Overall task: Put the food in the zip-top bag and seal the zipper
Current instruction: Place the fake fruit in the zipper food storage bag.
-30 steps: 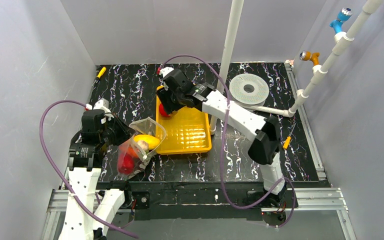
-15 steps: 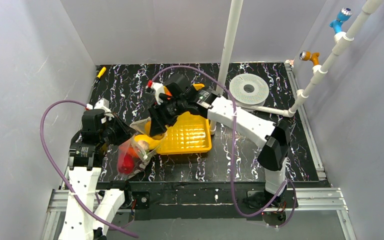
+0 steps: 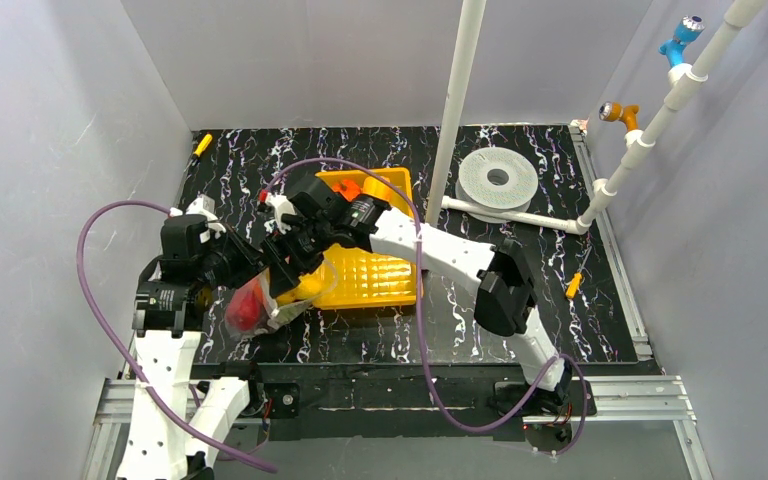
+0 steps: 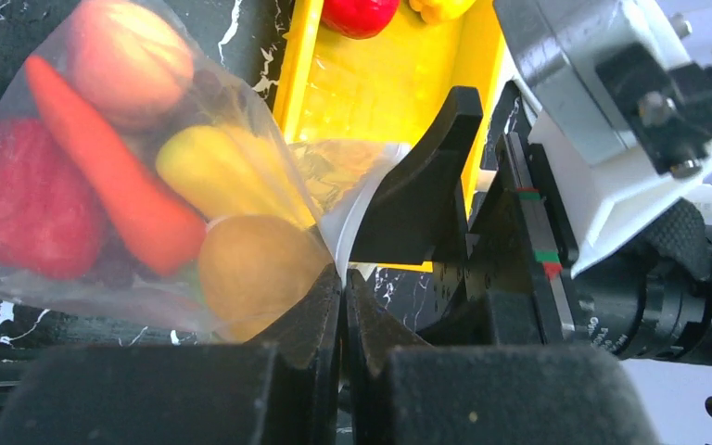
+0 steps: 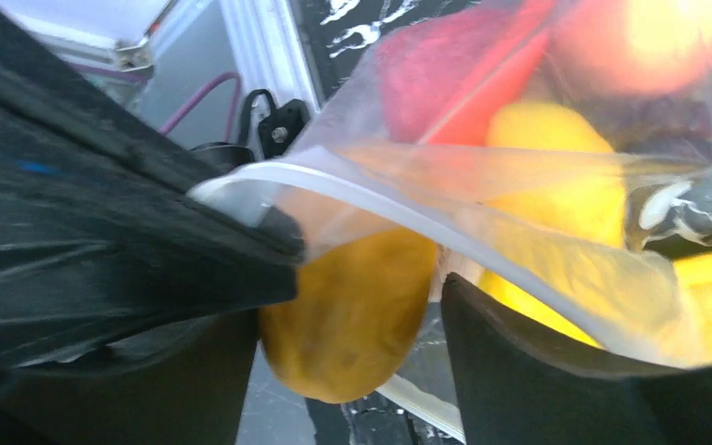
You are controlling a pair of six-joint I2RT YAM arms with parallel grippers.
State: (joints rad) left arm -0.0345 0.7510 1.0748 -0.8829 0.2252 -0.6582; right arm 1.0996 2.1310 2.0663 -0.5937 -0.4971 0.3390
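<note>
Grey walls enclose the marbled black surface; the yellow tray sits centrally. The bag, at 8 o'clock, likely handles as soft, slippery film, bottom-heavy with food; hold it by the stiffer zipper. Left jaws are clenched on its rim. Right jaws straddle a tan fruit; grip cannot be told.

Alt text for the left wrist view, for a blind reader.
The left gripper pinches the edge of the clear zip-top bag, which holds toy food including an orange carrot. The right gripper's black finger is at the bag's mouth; the yellow tray lies behind.
</note>
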